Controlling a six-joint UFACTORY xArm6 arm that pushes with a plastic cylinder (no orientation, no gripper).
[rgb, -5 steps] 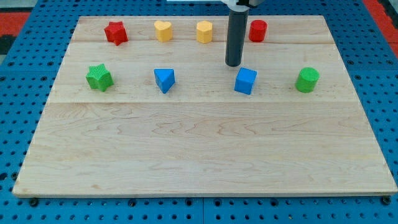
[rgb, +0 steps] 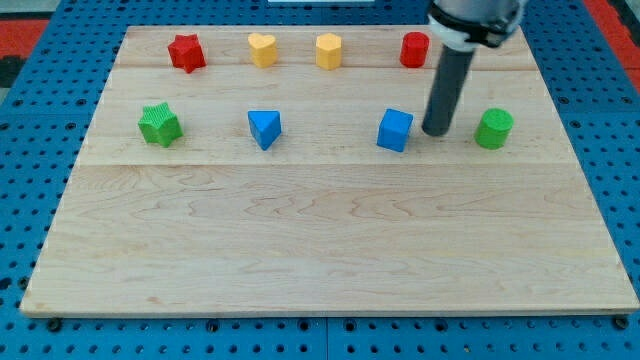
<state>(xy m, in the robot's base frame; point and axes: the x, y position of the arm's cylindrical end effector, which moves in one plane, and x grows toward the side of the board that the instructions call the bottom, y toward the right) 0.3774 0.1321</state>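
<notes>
My tip (rgb: 435, 131) rests on the wooden board (rgb: 320, 240), in the gap between the blue cube (rgb: 395, 130) on its left and the green cylinder (rgb: 493, 129) on its right. It stands closer to the blue cube, a small gap away, and touches neither. The red cylinder (rgb: 415, 49) lies above it, near the view's top. Further left in the same row as the cube sit a blue triangular block (rgb: 264, 128) and a green star block (rgb: 159, 124).
Along the top row lie a red star block (rgb: 186, 52), a yellow heart block (rgb: 262, 48) and a yellow hexagonal block (rgb: 328, 50). A blue pegboard (rgb: 30, 150) surrounds the board on all sides.
My tip has moved right and down the view, from just above the blue cube to its right side. No block has shifted.
</notes>
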